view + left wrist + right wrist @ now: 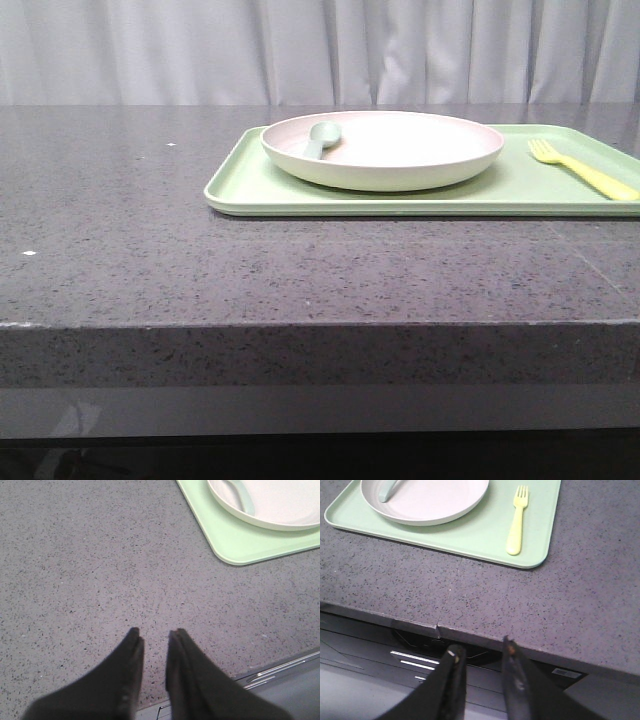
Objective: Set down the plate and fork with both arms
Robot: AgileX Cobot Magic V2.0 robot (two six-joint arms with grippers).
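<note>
Fingers (135, 645) of the left gripper (154, 641) stand a narrow slot apart with nothing between them, hanging over bare speckled worktop (90, 565) near its front edge. The right gripper (480, 656) is much the same: a small gap, empty, its fingers (454, 662) poised past the worktop's front lip rather than over it.

Outward from there, the light green tray (400, 197) lies well apart from both arms. The plate (385, 150) rests on the tray, and the fork (585, 170) lies on the tray just beside the plate, not touching it. A grey-green spoon (322, 137) leans inside the plate at its left side.

Risks, as I judge them: the plate's rim is low and shallow, so a narrow opening could skate over it or push the plate across the tray; the jaws will need to widen first. Lifting or tilting the plate could let the loose spoon slide out. The fork is thin and flat against the tray, easy to nudge instead of pinch. The right arm, starting beyond the lip, could clip the worktop edge coming forward.

The right wrist view shows the fork whole (516, 522), with its tines pointing away; the front view cuts off the handle's end. The left wrist view shows no fork, only the tray's near corner (225, 545) and part of the plate (280, 510) and spoon.
</note>
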